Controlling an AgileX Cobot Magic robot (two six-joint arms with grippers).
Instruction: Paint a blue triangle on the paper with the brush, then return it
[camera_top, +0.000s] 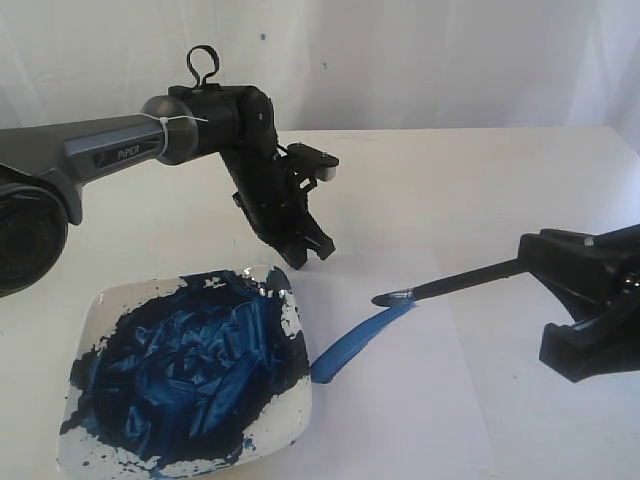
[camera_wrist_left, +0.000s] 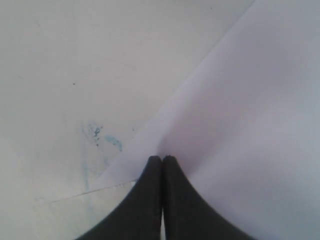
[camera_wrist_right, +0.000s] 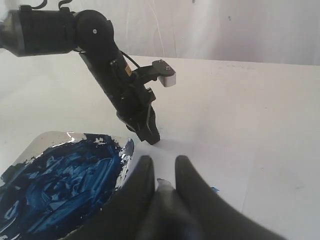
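Observation:
The paper (camera_top: 400, 400) lies flat on the table, right of the plate. A single thick mid-blue stroke (camera_top: 360, 335) slants across it; of the blue triangle only this one line shows. The brush (camera_top: 455, 286) has its blue bristles at the stroke's upper end. My right gripper (camera_top: 540, 275) is shut on the black handle, and the brush (camera_wrist_right: 165, 192) runs between its fingers (camera_wrist_right: 145, 172). My left gripper (camera_top: 305, 255) is shut, its tips resting at the paper's far corner. In the left wrist view its closed tips (camera_wrist_left: 162, 159) sit on the paper (camera_wrist_left: 240, 125).
A white square plate (camera_top: 100, 300) smeared with dark blue paint sits at the front left, touching the paper's left edge. It also shows in the right wrist view as the plate (camera_wrist_right: 65, 185). The left arm (camera_top: 100, 150) reaches in from the left. Cream tabletop (camera_top: 480, 180) stretches behind.

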